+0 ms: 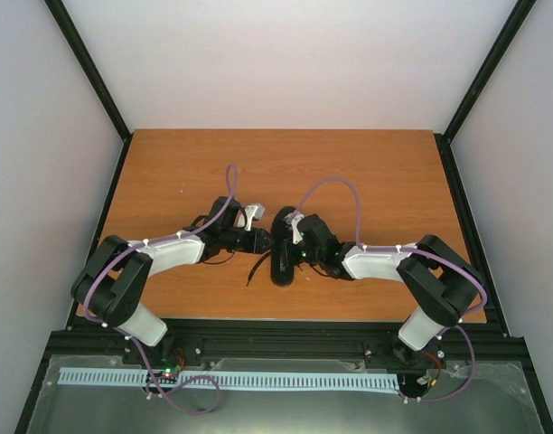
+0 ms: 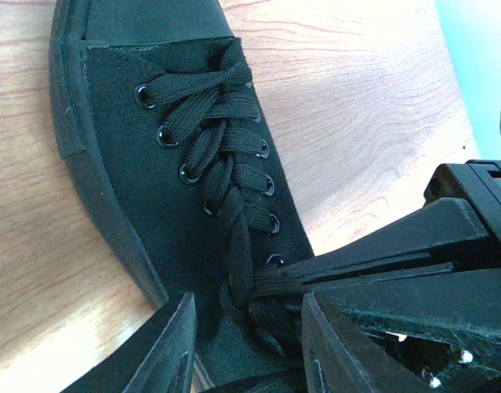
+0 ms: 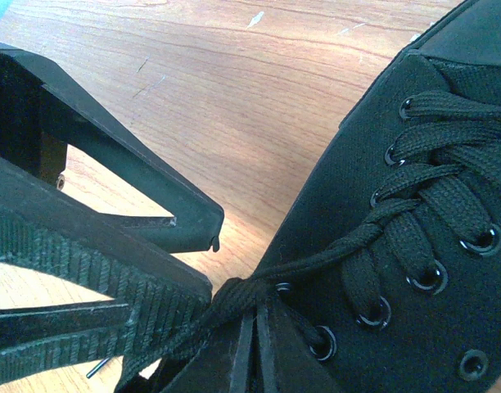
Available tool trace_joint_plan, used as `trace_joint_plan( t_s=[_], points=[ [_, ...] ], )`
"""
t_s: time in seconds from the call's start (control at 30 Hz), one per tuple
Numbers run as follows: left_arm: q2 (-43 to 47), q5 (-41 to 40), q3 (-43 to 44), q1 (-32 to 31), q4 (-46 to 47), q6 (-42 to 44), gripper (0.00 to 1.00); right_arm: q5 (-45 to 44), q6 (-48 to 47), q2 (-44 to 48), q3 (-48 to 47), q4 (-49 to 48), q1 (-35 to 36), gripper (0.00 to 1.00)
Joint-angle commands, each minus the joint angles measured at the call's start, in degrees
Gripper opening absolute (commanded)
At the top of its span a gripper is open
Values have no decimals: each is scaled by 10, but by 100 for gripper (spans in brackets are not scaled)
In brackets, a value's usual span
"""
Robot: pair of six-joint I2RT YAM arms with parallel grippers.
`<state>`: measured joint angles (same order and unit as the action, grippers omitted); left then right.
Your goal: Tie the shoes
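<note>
Black sneaker [image 1: 283, 253] mid-tabletop [image 1: 367, 172]; right hand [image 3: 252, 327] pinched tight on the laces [image 2: 230, 155], left hand [image 2: 246, 304] half-open astride them

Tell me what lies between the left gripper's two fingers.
The sneaker's twisted black laces, pinched there by the shut right gripper; the left wrist view shows it.

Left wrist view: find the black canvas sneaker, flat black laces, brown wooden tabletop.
Black sneaker [image 2: 119, 172], left wrist view, side panel.
Black laces [image 2: 226, 155], left wrist view, crossed rows.
Wooden tabletop [image 2: 365, 115], left wrist view, bare grain.
</note>
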<state>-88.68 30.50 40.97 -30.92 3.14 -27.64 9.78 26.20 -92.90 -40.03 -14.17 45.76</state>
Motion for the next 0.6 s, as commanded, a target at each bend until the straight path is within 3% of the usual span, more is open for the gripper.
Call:
trace_joint_plan(
  t_s=[0.0, 0.37, 0.57],
  points=[
    [-8, 27, 0, 2, 29, -6, 39, -7, -2, -10, -5, -2, 1, 3],
    [-38, 69, 1, 2, 62, -17, 32, -4, -2, -11, -6, -2, 2, 3],
    [-51, 85, 2, 2, 77, -26, 21, -5, -3, -10, -8, -1, 1, 3]
  ],
)
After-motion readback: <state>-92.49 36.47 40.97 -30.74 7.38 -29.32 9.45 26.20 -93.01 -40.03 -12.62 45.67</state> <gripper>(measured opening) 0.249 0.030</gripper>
